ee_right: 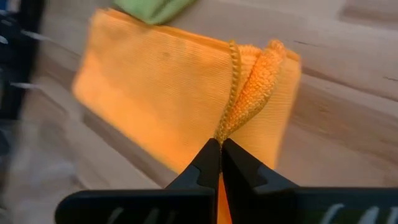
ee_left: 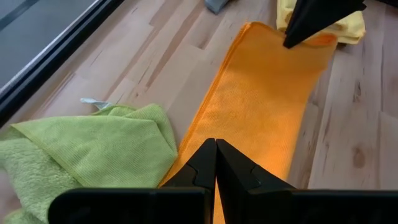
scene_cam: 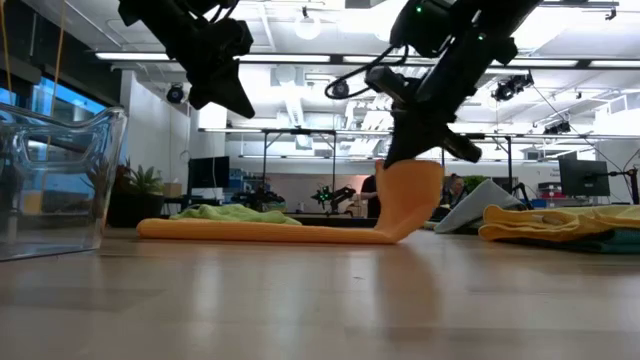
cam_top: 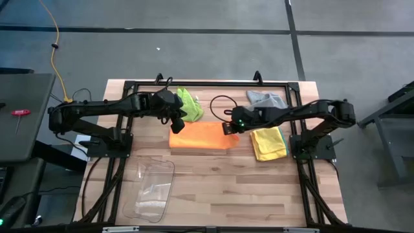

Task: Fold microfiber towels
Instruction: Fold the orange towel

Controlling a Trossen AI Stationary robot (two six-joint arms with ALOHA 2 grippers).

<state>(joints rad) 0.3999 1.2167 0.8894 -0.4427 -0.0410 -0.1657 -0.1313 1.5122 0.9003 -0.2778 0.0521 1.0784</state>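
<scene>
Right hand (ee_right: 220, 144) is pinched tight on the orange towel (cam_top: 200, 138), holding its right end up off the bench (cam_top: 226, 188). In the low view that end curls up like a little wave while the rest lies flat, a long strip in the middle of the bench. Left hand (cam_top: 176, 125) hangs above the strip's other end with its fingers pressed together on nothing. It's just waiting there as far as I can tell.

Looks to me like the step is folding the strip in half end to end. To do it well I'd carry the lifted end low and straight along the strip so the side edges stay stacked, and not let go until the end lines up with the far one. Pinch looks a bit bunched in the right wrist view, so it may need a flattening pat after. Left hand could pin down the far end so the whole thing doesn't slide.

Other towels: the green one (cam_top: 190, 103) lies crumpled at the back, touching the orange strip's corner. The yellow one (cam_top: 268, 143) lies just right of it with a teal edge (cam_top: 284, 141) showing underneath, and the grey one (cam_top: 266, 99) is at the back right.

The clear bin (cam_top: 152, 189) sits front left, and I don't see any towel in it.
</scene>
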